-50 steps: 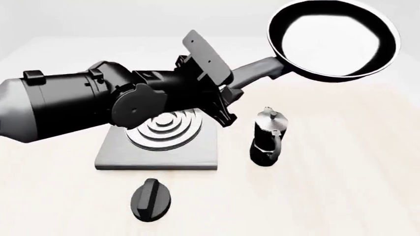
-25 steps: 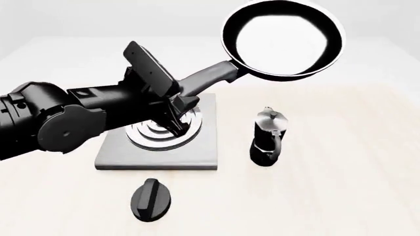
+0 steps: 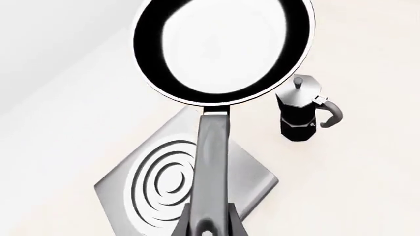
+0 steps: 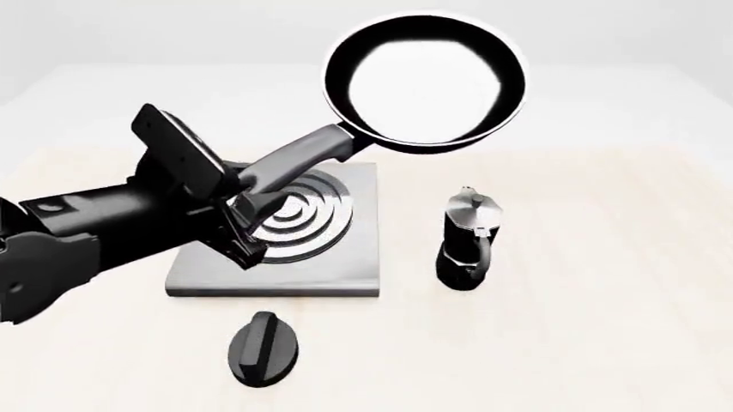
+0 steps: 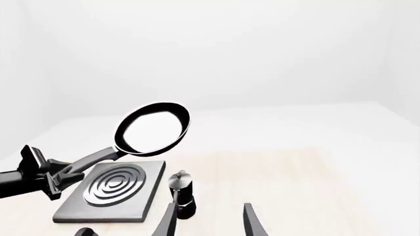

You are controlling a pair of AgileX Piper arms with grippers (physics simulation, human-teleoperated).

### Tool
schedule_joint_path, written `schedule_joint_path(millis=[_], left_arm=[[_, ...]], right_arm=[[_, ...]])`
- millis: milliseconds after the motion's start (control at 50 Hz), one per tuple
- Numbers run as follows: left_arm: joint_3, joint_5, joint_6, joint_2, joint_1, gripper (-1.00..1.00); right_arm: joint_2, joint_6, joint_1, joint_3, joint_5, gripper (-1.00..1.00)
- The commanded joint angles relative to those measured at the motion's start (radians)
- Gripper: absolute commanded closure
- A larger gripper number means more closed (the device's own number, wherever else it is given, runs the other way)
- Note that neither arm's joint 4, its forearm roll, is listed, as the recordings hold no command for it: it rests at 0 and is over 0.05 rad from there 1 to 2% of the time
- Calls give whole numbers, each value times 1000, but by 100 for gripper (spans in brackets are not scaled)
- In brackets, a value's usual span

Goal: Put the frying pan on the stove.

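Nearest our edge of the pale wooden bench [image 4: 596, 343] lies the small black oval knob-like object [image 4: 264, 348], just in front of the flat grey square stove [image 4: 332, 270] with its round burner of concentric silver rings. We judge that knob to be little threat unless the arm sweeps low on its way in. Our left claw [image 4: 246, 210] is clamped on the end of the long dark grey handle, over the near left part of the stove, and it carries the round black frying pan [image 4: 427, 81] with the glossy inside well up in the air, beyond the stove's far right corner, toward the far edge of the bench. Gripped so far from the bowl, we think the pan could twist or droop in the claw, and a tilted pan set down would land on its rim and slide off the burner. To the right of the stove stands the black-and-silver moka pot [image 4: 468, 240], upright, close to the slab; if we bring the bowl down too far to the right, we could strike and topple it. The pan must also come back toward us, or it will settle half off the far edge of the slab. Our right claw [image 5: 208, 223] hangs spread wide, holding nothing, well clear on the right side.
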Motion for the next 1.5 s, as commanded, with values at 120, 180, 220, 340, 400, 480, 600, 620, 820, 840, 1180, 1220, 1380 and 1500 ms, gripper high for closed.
schedule_joint_path(millis=[120,180,220,340,400,480,600,620,820,840,1180,1220,1380,1500], left_arm=[[106,27,-12,-187,57,100],[129,42,-17,-223,65,100],[145,49,-20,-245,71,100],[197,55,-29,-301,97,100],[201,48,-31,-293,105,100],[194,20,-30,-251,122,100],[193,0,-31,-222,146,100],[193,-5,-28,-215,152,100],[226,-10,-29,-228,177,100],[230,-8,-28,-232,179,100],[302,25,-37,-315,230,100],[306,29,-37,-322,236,100],[354,48,-45,-375,250,100],[371,33,-49,-374,265,100]], right_arm=[[-3,-9,1,17,0,-100],[-3,-10,1,17,0,-100],[-3,-11,1,18,0,-100],[-3,-9,0,19,0,-100],[-3,-8,0,20,0,-100],[-3,-8,0,20,0,-100],[-3,-9,1,20,0,-100],[-3,-9,0,20,0,-100],[-3,-6,0,20,0,-100],[-3,-6,0,20,0,-100],[-3,-5,-1,22,0,-100],[-3,-5,-1,22,0,-100],[-3,-6,-1,21,0,-100],[-3,-7,-1,21,0,-100]])
